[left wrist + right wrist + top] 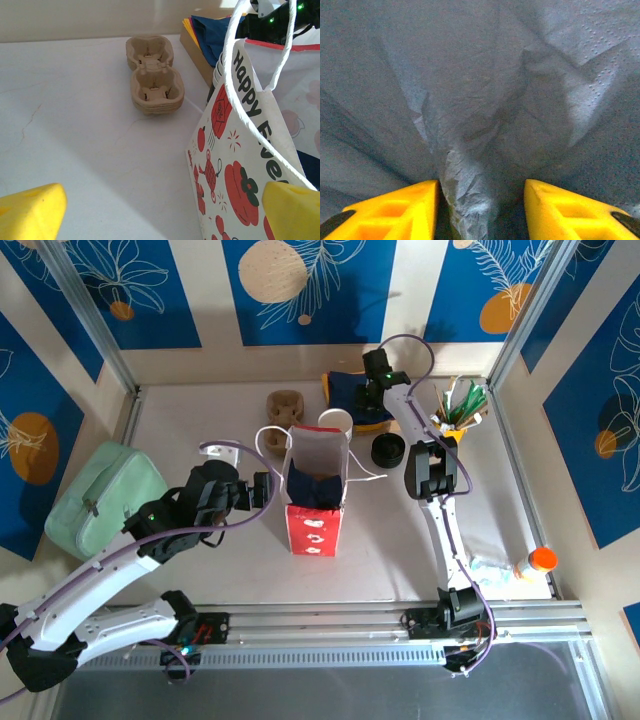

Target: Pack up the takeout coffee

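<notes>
A stack of round black lids stands at the back right of the table. A red and white paper gift bag (315, 495) stands upright mid-table with something dark blue inside. My left gripper (264, 490) is open beside the bag's left wall, its yellow fingertips (32, 212) wide apart, and the bag (240, 165) lies on the right in the left wrist view. My right gripper (372, 398) reaches to the back, down on dark blue napkins (470, 100). Its jaws (481, 210) stand partly open, with a bunched napkin fold between them.
A cardboard cup carrier (285, 405) (152, 75) lies behind the bag. A white-topped cup stack (336, 422) and a yellow cup of sticks (455, 420) stand at the back. A green pouch (105, 495) lies left, and an orange-capped bottle (540, 560) right.
</notes>
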Controlling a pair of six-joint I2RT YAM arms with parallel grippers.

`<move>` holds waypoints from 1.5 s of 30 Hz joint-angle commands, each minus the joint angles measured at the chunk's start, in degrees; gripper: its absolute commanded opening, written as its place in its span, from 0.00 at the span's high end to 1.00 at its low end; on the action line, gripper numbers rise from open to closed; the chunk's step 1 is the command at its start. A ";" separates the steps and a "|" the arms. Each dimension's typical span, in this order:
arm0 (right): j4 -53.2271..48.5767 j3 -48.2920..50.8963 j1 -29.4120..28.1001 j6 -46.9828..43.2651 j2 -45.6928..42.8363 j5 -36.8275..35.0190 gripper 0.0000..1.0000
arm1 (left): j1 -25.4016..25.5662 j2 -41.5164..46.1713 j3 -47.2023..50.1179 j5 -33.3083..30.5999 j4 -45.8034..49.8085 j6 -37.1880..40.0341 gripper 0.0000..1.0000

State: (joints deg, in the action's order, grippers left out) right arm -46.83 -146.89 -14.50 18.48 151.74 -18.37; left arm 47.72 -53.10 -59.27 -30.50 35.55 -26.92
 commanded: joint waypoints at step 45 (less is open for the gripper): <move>4.31 11.93 1.75 5.97 -14.79 9.24 0.83 | -1.14 -0.25 -1.36 1.22 1.05 0.07 0.00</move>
State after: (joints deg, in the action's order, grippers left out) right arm -41.52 -135.24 -13.19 23.40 141.01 -9.41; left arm 47.35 -53.80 -59.29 -30.04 35.59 -26.92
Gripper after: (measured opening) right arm 0.171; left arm 0.997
